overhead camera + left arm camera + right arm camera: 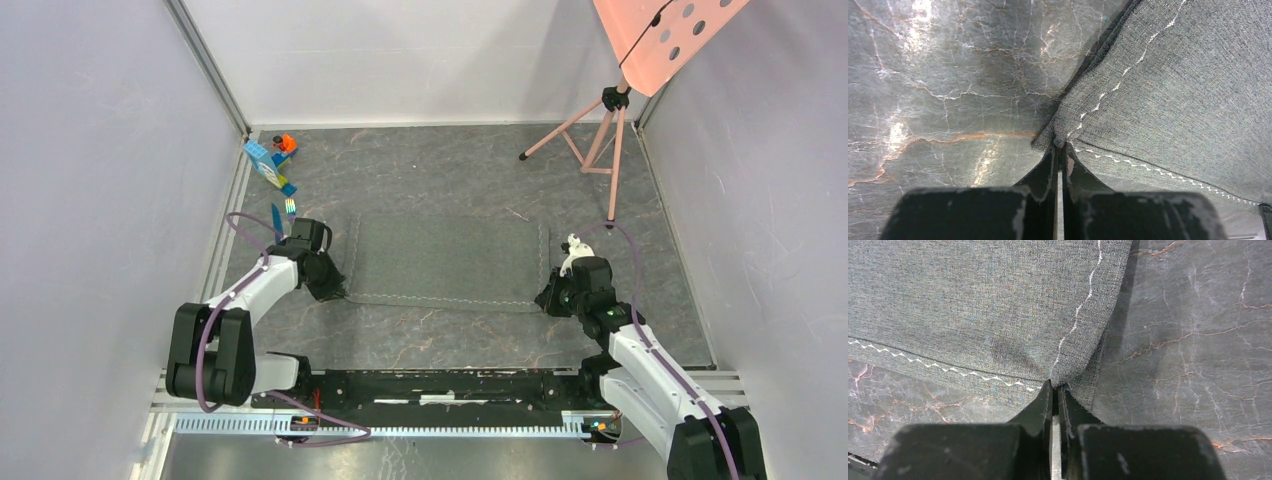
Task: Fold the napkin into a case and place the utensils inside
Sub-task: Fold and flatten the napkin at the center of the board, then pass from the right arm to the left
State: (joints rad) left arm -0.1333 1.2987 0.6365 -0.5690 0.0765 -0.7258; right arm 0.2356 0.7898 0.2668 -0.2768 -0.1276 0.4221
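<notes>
Top external view: the napkin [447, 258] is spread flat on the marbled worktop [450, 335], its near corners pinched by the closed left claw [337, 292] and right claw [549, 300]. Only there are the utensils [283, 213] seen, beyond the napkin's far-left corner. Woven grey cloth and zigzag stitching are resolved by wrist views.

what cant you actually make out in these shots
- Top view: knife and fork too small for detail.
- Top view: fingertips of left hand and right hand hidden under the wrists' own housings.
- Wrist views: most of the napkin cut off by frame edges; knife and fork out of frame.
- Top view: pink stand top cut off by upper edge.
</notes>
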